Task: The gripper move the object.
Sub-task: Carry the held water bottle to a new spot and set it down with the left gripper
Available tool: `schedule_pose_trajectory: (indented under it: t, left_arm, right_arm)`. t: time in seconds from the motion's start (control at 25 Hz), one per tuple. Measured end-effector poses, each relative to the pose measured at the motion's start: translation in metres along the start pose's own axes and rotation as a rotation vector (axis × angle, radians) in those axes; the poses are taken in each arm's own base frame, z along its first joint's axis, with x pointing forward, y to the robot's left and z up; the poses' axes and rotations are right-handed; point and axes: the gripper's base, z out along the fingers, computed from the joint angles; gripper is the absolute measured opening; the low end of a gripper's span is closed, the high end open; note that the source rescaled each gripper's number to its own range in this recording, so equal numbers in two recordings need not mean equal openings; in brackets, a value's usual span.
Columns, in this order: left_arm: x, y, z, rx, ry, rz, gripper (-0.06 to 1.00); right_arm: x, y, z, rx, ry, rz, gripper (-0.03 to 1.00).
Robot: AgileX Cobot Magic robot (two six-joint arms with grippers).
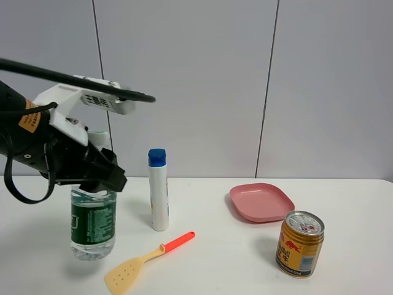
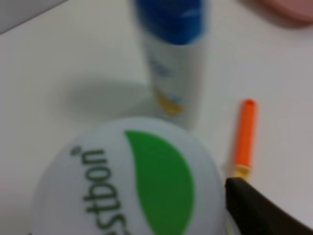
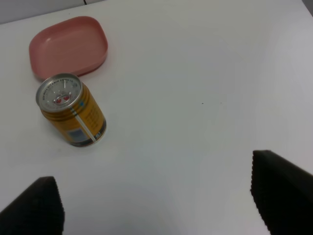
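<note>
Now clamps the left black blocky pincer [image 1: 101, 176] on the neck of the small clear plastic green-labelled water bottle [image 1: 93, 224], upright over the white surface's [image 1: 245, 273] left end. Already lifted and being carried; placing left. Holds the right pincer [image 3: 154, 196] agape, empty.

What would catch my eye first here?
A thick black arm on the left, its left gripper down over the cap of a clear water bottle. Beside it stands a white tube with a blue cap; at right, a gold can in front of a pink plate.
</note>
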Motion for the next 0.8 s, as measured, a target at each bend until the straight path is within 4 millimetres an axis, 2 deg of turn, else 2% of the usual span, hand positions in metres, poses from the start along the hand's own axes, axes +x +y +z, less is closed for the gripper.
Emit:
schedule_pose_trajectory:
  t: [0.2, 0.32, 0.4, 0.6, 0.8]
  left_arm:
    - [-0.001, 0.049, -0.002, -0.119, -0.042, -0.199, 0.00]
    - [-0.007, 0.063, -0.004, -0.129, -0.121, -0.255, 0.00]
    - [-0.012, 0.066, -0.005, -0.110, -0.192, -0.258, 0.00]
    - [-0.013, 0.056, 0.001, 0.021, -0.367, -0.211, 0.00]
    - [0.002, 0.059, 0.025, 0.029, -0.310, -0.196, 0.00]
  right_arm:
    - [0.000, 0.000, 0.000, 0.000, 0.000, 0.000, 1.00]
    - [0.000, 0.000, 0.000, 0.000, 0.000, 0.000, 1.00]
    - [0.000, 0.000, 0.000, 0.000, 0.000, 0.000, 1.00]
    - [0.000, 0.000, 0.000, 0.000, 0.000, 0.000, 1.00]
    - [0.000, 0.000, 0.000, 0.000, 0.000, 0.000, 1.00]
